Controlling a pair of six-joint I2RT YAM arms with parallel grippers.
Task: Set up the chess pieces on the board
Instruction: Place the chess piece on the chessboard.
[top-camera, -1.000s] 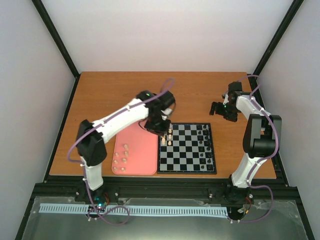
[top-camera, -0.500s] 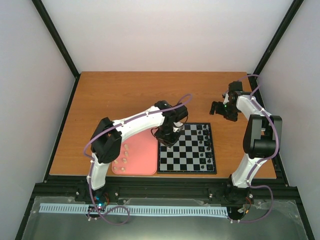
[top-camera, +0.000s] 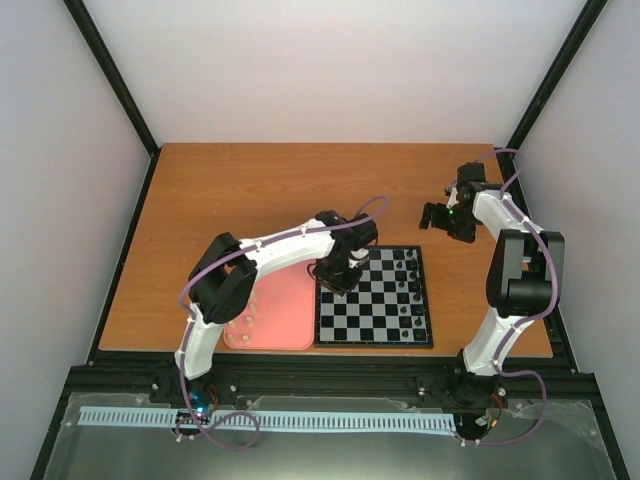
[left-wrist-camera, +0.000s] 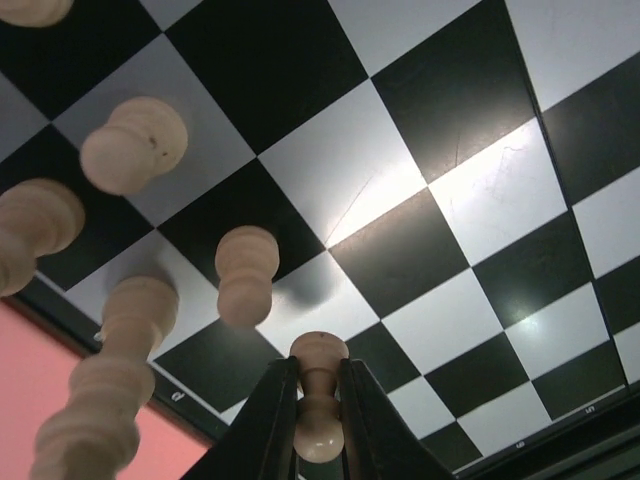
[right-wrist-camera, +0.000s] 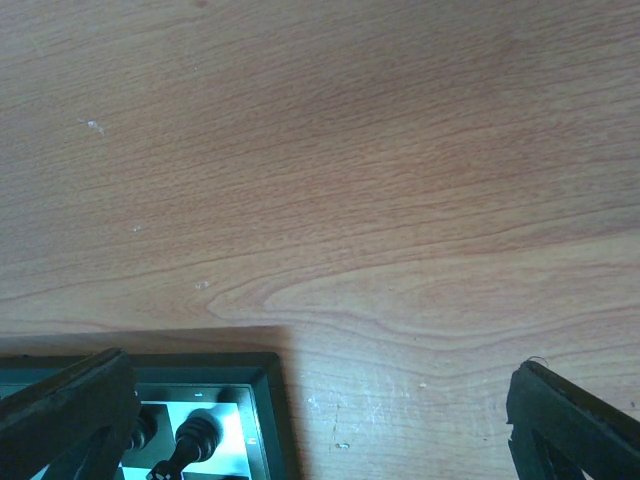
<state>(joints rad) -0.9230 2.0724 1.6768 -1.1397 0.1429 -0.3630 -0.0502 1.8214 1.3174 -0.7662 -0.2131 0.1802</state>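
The board (top-camera: 375, 310) lies at the table's front middle. My left gripper (top-camera: 338, 274) hangs over its left columns. It is shut on a cream-white pawn (left-wrist-camera: 320, 400), pinched at the waist between the fingers (left-wrist-camera: 268, 420), head pointing away from the board (left-wrist-camera: 440, 190). Several chess pieces (left-wrist-camera: 135, 145) stand on nearby squares; one pawn (left-wrist-camera: 245, 275) is just ahead of the held one. More cream pieces (top-camera: 247, 303) lie on the pink tray (top-camera: 285, 320). Beyond the board's far right corner (right-wrist-camera: 265, 400), my right gripper (top-camera: 440, 222) is open and empty (right-wrist-camera: 315, 385).
Black pieces (top-camera: 405, 270) line the board's right columns; two of them (right-wrist-camera: 195, 435) show in the right wrist view. The pink tray touches the board's left edge. Bare wooden tabletop (top-camera: 250, 190) stretches behind both.
My left arm has swung right and slightly nearer, carrying the pawn from the board's far left edge to over its left columns. The right arm has not moved.
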